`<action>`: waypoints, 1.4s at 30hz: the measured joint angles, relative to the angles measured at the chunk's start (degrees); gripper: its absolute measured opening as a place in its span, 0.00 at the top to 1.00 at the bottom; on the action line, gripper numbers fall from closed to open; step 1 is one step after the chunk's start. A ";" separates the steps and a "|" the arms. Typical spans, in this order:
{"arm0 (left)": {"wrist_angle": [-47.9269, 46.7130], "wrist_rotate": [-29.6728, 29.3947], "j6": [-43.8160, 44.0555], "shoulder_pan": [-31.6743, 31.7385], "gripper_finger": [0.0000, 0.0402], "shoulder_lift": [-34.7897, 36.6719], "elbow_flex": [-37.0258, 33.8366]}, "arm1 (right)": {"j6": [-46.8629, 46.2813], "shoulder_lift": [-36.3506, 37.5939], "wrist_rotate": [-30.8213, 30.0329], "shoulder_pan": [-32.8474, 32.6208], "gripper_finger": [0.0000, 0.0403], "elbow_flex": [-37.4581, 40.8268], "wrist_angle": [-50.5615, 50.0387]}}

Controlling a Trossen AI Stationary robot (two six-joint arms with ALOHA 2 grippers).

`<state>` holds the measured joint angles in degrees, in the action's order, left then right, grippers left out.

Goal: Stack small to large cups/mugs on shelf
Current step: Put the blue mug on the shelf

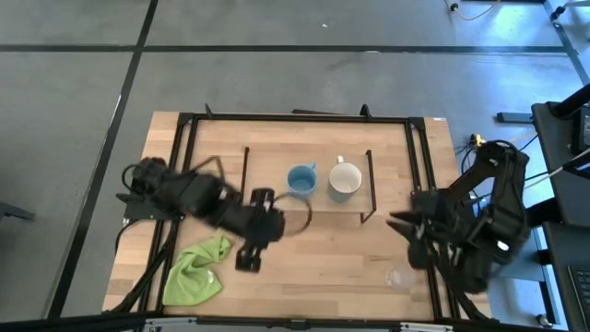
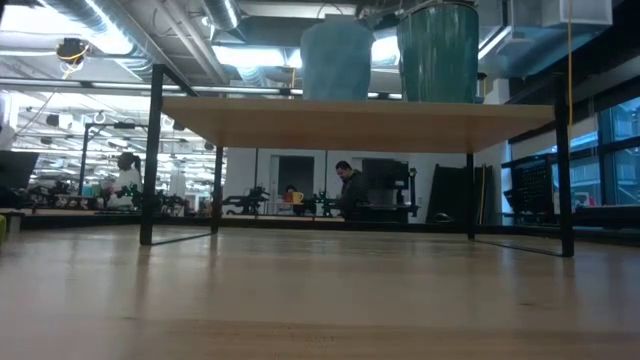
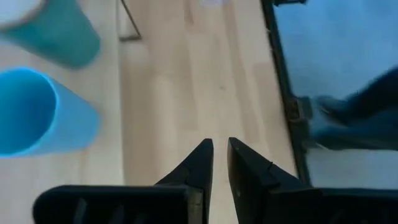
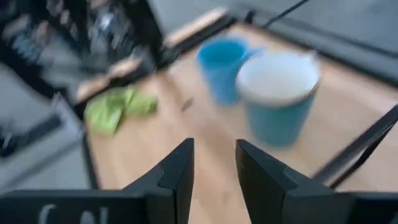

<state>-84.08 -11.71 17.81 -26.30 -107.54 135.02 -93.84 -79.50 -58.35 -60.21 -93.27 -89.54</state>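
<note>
The light-blue mug and the cream-white mug stand upright side by side on the shelf board. The low view shows them on top of it. The small clear glass cup stands on the table near its front right. My left gripper hovers over the open table in front of the shelf, its fingers closed to a thin slit and empty. My right gripper is right of the shelf, a little open and empty, pointing toward the mugs.
A green cloth lies crumpled at the table's front left. The shelf's black wire legs stand at its sides. A black frame runs around the tabletop. People show in the room behind.
</note>
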 joint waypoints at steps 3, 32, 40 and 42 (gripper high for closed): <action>1.02 -8.02 1.48 -2.88 0.90 -1.16 -0.95 | -0.52 -0.09 3.81 -3.00 0.70 0.00 0.08; -1.57 -26.60 1.17 16.00 0.90 16.14 -11.58 | 29.42 6.22 0.37 19.36 0.98 -3.02 16.11; 5.79 -5.30 -10.62 34.00 0.90 16.92 -11.57 | 49.58 9.38 18.90 38.31 0.99 -3.06 32.82; 8.60 1.55 -13.67 38.03 0.90 16.27 -11.52 | 52.00 8.78 24.97 42.57 0.99 -3.02 35.20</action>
<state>-75.48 -10.16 4.13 11.73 -91.27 123.50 -41.84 -70.71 -33.38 -17.64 -96.29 -54.35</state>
